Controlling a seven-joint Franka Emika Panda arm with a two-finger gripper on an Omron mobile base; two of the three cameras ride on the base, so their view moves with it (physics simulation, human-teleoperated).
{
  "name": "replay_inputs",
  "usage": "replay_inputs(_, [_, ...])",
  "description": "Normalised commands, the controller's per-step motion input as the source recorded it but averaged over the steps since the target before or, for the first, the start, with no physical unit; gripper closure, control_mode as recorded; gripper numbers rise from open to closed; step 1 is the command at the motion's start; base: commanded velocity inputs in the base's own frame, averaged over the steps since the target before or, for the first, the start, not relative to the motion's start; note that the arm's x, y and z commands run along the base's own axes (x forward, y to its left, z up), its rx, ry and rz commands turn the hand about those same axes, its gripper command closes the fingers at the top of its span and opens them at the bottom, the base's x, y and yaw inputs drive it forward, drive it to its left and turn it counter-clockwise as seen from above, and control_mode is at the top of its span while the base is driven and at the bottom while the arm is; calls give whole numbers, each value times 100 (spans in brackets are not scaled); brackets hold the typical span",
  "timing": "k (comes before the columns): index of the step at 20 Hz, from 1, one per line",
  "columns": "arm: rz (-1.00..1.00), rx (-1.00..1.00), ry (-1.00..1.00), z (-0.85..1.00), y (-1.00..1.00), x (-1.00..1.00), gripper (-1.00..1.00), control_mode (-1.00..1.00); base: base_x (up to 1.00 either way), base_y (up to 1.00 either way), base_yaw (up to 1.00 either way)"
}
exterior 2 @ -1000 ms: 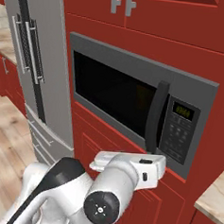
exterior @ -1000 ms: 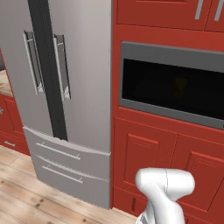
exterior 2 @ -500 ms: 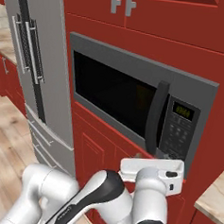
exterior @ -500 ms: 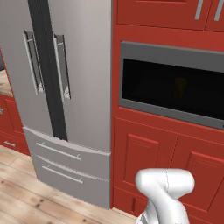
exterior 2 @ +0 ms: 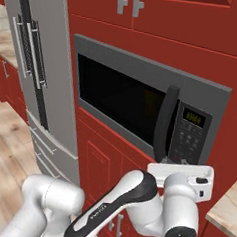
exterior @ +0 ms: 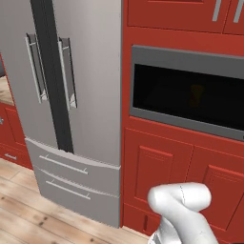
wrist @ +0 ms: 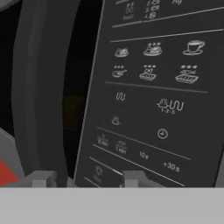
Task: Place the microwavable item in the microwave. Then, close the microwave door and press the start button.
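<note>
Silver fridge [exterior: 71, 95] stands left of the wide microwave [exterior 2: 146, 102], set lengthwise in red cabinets [exterior: 162, 167] with its door [exterior 2: 122, 98] closed, yellow cup [exterior: 196, 94] dim inside, gripper [wrist: 83, 178] parted, empty, against the keypad [wrist: 153, 96].

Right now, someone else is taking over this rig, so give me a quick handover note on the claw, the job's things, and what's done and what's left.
Claw: fingertips sit low in the hand view, right up against the keypad panel; nothing between them, and they're open.
Microwave: built into the red cabinets, right of the fridge.
Microwave door: closed. A faint yellowish shape behind the glass looks like the cup, so it seems loaded.
Done: item apparently in, door shut.
Left: press the start button. The hand is just below the panel; whether it has been pressed can't be told.
</note>
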Motion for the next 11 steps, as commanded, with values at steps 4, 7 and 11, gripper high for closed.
replay_inputs(4, [3,3,0,-68,-48,12,-100,-100,0,0,0])
replay_inputs(7, [0,5,0,-80,-45,2,-100,-100,0,0,0])
replay_inputs(11, [2,6,0,-87,-46,3,-100,-100,0,0,0])
